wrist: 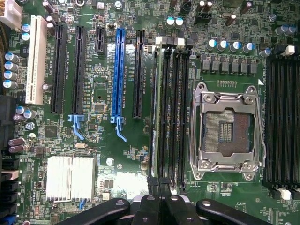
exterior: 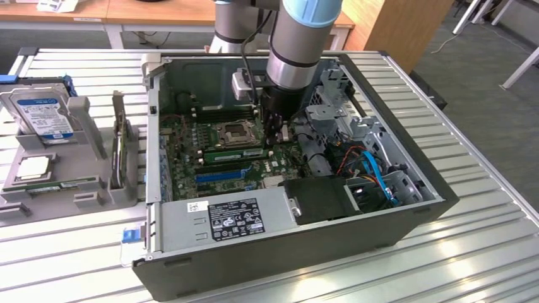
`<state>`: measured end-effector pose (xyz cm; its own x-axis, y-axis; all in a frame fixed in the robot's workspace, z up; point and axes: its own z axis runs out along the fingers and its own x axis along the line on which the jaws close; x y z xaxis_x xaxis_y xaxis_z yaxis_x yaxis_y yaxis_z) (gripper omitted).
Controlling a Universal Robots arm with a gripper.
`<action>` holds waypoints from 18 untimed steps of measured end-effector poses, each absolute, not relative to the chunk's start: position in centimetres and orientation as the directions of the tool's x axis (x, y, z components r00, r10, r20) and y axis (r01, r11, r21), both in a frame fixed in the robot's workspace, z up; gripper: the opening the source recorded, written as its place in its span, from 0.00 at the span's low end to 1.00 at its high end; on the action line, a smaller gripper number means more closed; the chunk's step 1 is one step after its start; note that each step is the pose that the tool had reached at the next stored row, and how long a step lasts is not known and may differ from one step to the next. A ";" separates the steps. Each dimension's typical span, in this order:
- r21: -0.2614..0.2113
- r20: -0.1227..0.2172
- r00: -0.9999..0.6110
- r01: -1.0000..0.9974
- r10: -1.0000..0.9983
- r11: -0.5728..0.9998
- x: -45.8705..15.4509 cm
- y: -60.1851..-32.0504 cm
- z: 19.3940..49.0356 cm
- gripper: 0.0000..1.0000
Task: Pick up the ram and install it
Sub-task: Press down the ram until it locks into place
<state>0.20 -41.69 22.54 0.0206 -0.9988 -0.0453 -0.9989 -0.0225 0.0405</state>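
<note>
The ram (wrist: 154, 112) is a thin green stick standing on edge in the memory slot nearest the blue card slot; the black slots (wrist: 174, 112) beside it hold nothing. In the exterior view the ram (exterior: 239, 153) lies across the motherboard just below the processor socket (exterior: 233, 134). My gripper (exterior: 277, 135) reaches down into the open case, right above one end of that stick. My gripper (wrist: 159, 205) is shut, its black fingers pressed together over the end of the memory slots with nothing visible between them.
The open grey computer case (exterior: 404, 221) lies on a slatted metal table. Inside are the power supply (exterior: 227, 218), a drive cage (exterior: 337, 113) and blue cables (exterior: 375, 173). On the exterior view's left, a grey fixture (exterior: 84, 189) holds a hard drive (exterior: 42, 113), a processor chip (exterior: 32, 167) and another green stick (exterior: 63, 186).
</note>
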 end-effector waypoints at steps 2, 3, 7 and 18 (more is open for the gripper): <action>0.040 -0.045 0.021 -0.999 -0.999 -0.022 0.2 -41.7 22.5 0.10; 0.040 -0.045 0.021 -0.999 -0.999 -0.022 0.2 -41.7 22.5 0.10; 0.040 -0.046 0.021 -0.999 -0.999 -0.022 0.2 -41.7 22.5 0.10; 0.040 -0.045 0.021 -0.999 -0.999 -0.022 0.2 -41.7 22.4 0.10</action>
